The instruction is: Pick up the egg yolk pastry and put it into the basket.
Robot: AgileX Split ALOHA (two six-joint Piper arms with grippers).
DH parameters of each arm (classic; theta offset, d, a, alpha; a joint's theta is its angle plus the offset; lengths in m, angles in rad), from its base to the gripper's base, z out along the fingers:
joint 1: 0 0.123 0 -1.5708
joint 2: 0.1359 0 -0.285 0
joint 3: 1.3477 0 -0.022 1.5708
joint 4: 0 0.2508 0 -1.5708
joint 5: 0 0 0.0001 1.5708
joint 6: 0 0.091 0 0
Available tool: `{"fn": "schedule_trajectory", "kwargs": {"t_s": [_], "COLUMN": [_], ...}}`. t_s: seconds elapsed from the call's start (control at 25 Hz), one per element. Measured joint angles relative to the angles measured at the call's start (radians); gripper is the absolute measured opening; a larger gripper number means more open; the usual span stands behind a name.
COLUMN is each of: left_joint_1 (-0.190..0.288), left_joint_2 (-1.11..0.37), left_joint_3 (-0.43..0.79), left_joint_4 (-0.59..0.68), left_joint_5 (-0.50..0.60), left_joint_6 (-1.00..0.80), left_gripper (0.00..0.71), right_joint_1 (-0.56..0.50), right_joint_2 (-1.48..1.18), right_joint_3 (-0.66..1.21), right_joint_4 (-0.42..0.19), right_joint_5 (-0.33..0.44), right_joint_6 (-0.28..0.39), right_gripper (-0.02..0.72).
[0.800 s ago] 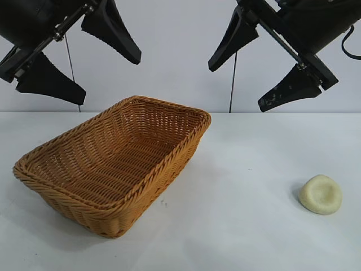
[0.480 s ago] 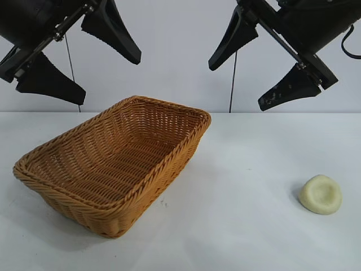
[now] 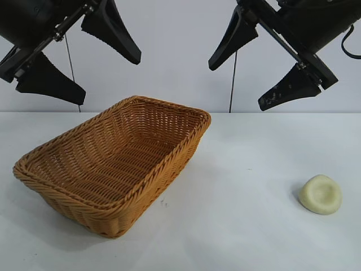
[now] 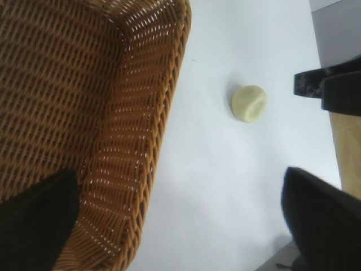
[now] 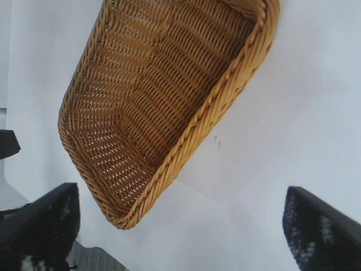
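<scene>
The egg yolk pastry (image 3: pixel 320 194), a small pale yellow dome, lies on the white table at the right; the left wrist view also shows the pastry (image 4: pixel 249 103), well away from the basket. The golden-brown wicker basket (image 3: pixel 148 175) stands at the left with nothing in it, and its rim (image 4: pixel 169 107) (image 5: pixel 225 93) shows in both wrist views. My left gripper (image 3: pixel 79 62) hangs high above the basket's left side, open and holding nothing. My right gripper (image 3: pixel 259 70) hangs high over the table's right half, open and holding nothing, far above the pastry.
A white table (image 3: pixel 242 169) carries both things, with a plain white wall behind. A dark cable (image 3: pixel 233 79) hangs down the wall behind the right arm. The table's edge and the floor (image 4: pixel 344 147) beyond it show in the left wrist view.
</scene>
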Motion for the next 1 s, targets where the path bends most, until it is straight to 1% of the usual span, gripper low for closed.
{"fn": "schedule_trajectory", "kwargs": {"t_s": [0.56,0.68,0.8,0.88,1.0], "left_joint_1": [0.0,0.017,0.05,0.055,0.044], "left_joint_2": [0.0,-0.004,-0.039,-0.075,-0.133], "left_joint_3": [0.0,0.0,0.0,0.007,0.039], "left_joint_4": [0.0,0.014,0.07,0.136,0.217], "left_joint_5": [-0.02,-0.011,0.005,0.013,0.04], "left_joint_6": [-0.007,-0.039,-0.096,-0.166,-0.288], "left_gripper": [0.695,0.695,0.695,0.695,0.695], "right_joint_1": [0.0,0.0,0.0,0.0,0.0], "right_joint_2": [0.0,0.0,0.0,0.0,0.0], "right_joint_3": [0.0,0.0,0.0,0.0,0.0], "right_joint_4": [0.002,0.002,0.002,0.002,0.002], "right_joint_5": [-0.017,-0.018,-0.018,-0.019,-0.019], "right_joint_6": [0.0,0.0,0.0,0.0,0.0], "right_gripper": [0.695,0.695,0.695,0.695,0.695]}}
